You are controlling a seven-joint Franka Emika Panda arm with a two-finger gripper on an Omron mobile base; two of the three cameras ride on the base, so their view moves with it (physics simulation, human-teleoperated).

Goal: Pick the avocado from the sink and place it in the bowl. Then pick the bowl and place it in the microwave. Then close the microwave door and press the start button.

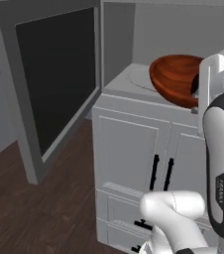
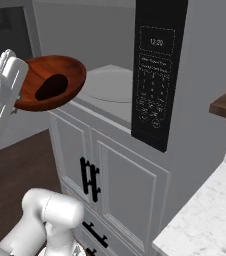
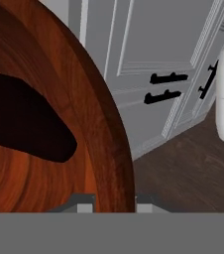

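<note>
My gripper [image 3: 115, 201] is shut on the rim of the reddish-brown wooden bowl [image 3: 100, 124], one finger on each side of the wall. The bowl [image 1: 176, 77] hangs tilted at the front edge of the open microwave [image 1: 126, 79], partly over its light grey floor [image 2: 110, 87]. The nearly black avocado [image 2: 51, 87] lies inside the bowl against its lower side, and it looks like a dark blob [image 3: 27, 119] in the hand view. The microwave door [image 1: 54, 74] stands swung wide open to the left. The hand [image 2: 7, 82] holds the bowl [image 2: 60, 70] from the room side.
The dark control panel [image 2: 155, 75] with its keypad runs down the microwave's right side. White cabinet doors with black handles [image 1: 161, 173] sit under the microwave. A marble counter [image 2: 210, 215] lies at the right, and dark wood flooring [image 1: 44, 213] spreads below.
</note>
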